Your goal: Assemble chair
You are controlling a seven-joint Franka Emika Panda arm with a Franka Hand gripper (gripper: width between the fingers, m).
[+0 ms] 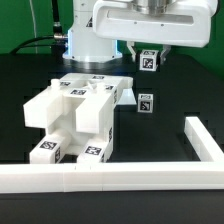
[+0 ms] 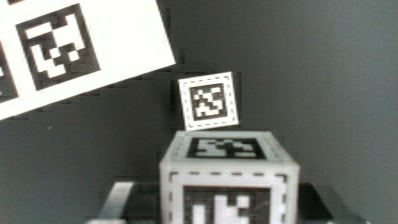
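The partly built chair (image 1: 75, 115), glossy white blocks with tags, stands at the exterior view's left. My gripper (image 1: 150, 55) is shut on a small white tagged block (image 1: 150, 61) and holds it above the table, behind and to the right of the chair. In the wrist view this block (image 2: 228, 170) sits between my two dark fingers (image 2: 125, 198), with tags on its top and front faces. A second small tagged piece (image 1: 146, 101) stands loose on the black table just below the held one. It also shows in the wrist view (image 2: 210, 99).
The long white L-shaped rail (image 1: 120, 178) runs along the front and up the exterior view's right side (image 1: 205, 145). A flat white surface with large tags (image 2: 71, 45), part of the chair, lies beside the loose piece. The robot's base (image 1: 90, 40) stands at the back.
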